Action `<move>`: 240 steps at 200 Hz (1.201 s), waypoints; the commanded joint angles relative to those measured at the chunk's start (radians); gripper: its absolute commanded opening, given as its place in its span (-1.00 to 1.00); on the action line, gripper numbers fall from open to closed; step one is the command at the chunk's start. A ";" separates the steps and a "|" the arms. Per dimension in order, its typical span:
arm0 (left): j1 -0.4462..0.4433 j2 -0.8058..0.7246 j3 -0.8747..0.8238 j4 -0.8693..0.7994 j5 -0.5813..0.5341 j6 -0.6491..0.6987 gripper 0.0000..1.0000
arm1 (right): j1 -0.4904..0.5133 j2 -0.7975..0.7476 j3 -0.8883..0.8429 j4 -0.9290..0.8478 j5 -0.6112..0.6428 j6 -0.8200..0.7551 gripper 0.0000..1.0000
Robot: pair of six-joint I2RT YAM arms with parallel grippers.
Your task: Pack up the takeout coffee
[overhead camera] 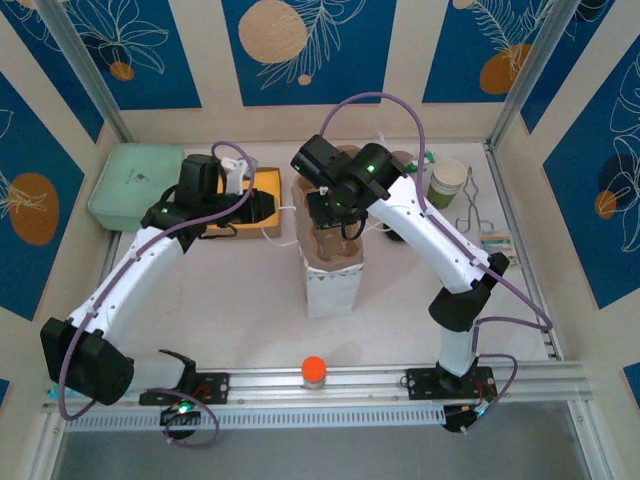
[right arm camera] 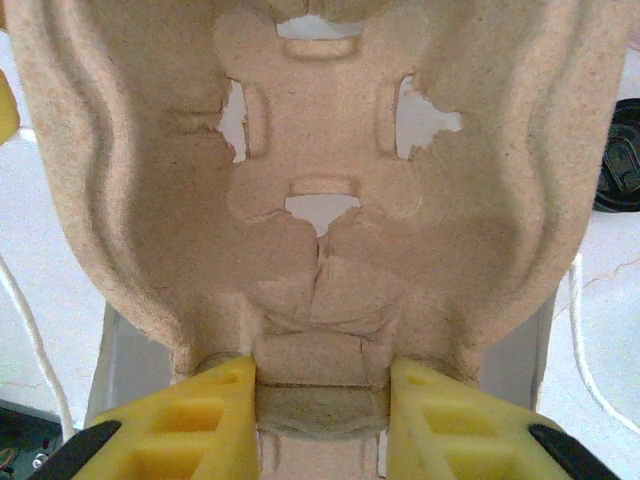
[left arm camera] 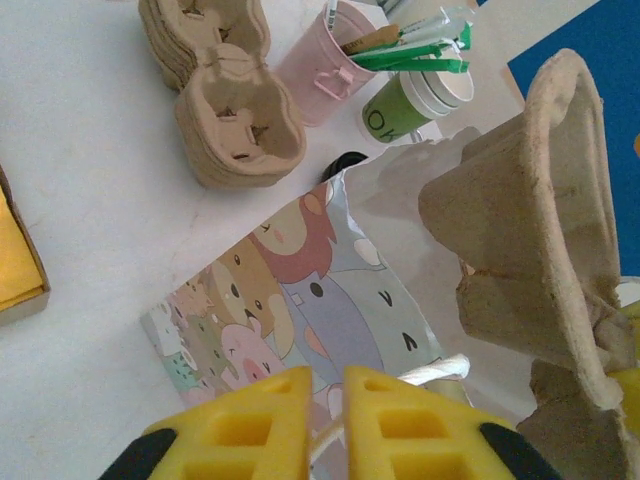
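Beside bag (overhead camera: pixel 330 290), coffee (right arm camera: pixel 622 160) half-hidden; right gripper (right arm camera: pixel 320 400) grips upright carrier (right arm camera: pixel 320 150), left gripper (left arm camera: pixel 328 420) pinches bag.

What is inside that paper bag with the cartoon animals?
A brown pulp cup carrier stands partly in its open top, gripped by the right gripper. The carrier covers the opening, so whatever lies deeper in the paper bag cannot be seen.

White letters, seemingly "oh", on the green cup (left arm camera: pixel 398 112) (rest hidden).
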 commanded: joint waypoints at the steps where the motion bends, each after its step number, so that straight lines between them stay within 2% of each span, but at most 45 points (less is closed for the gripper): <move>1: 0.005 -0.022 -0.013 0.022 0.024 0.003 -0.31 | 0.014 0.010 -0.011 -0.013 0.023 0.021 -0.38; 25: 0.004 -0.021 -0.022 0.036 0.040 0.004 -0.17 | 0.020 0.010 -0.013 -0.009 0.027 0.021 -0.38; 75: 0.004 -0.040 -0.069 0.092 0.110 -0.020 -0.18 | 0.021 0.011 -0.025 -0.004 0.030 0.027 -0.39; 164: 0.005 -0.061 -0.097 0.099 0.110 -0.025 -0.62 | 0.035 0.010 -0.041 -0.001 0.035 0.043 -0.41; 240: 0.005 -0.070 -0.097 0.080 0.093 -0.016 -0.74 | 0.035 0.005 -0.050 -0.002 0.059 0.016 -0.42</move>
